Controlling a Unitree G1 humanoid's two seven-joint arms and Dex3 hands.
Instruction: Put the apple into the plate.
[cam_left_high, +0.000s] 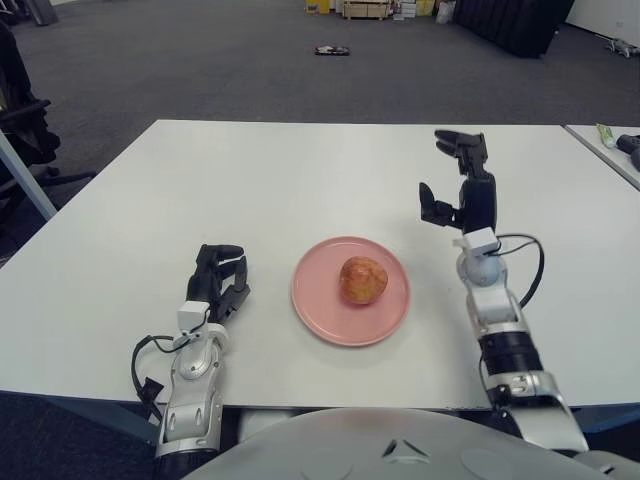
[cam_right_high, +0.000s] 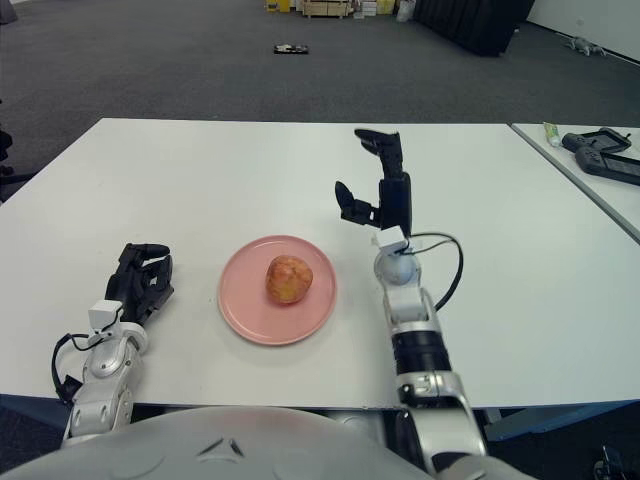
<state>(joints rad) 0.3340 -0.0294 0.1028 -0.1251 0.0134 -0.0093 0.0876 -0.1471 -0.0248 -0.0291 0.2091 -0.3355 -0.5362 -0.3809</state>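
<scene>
A reddish-yellow apple (cam_left_high: 362, 280) sits in the middle of the pink plate (cam_left_high: 325, 318) on the white table (cam_left_high: 280, 170). My right hand (cam_left_high: 455, 185) is raised above the table to the right of the plate, fingers spread and holding nothing, clear of the apple. My left hand (cam_left_high: 218, 282) shows left of the plate with its fingers curled and nothing in them.
A second table (cam_left_high: 610, 150) stands at the far right with a small tube and a dark device on it. An office chair (cam_left_high: 25, 140) is off the table's left side. Boxes and a dark object lie on the carpet far behind.
</scene>
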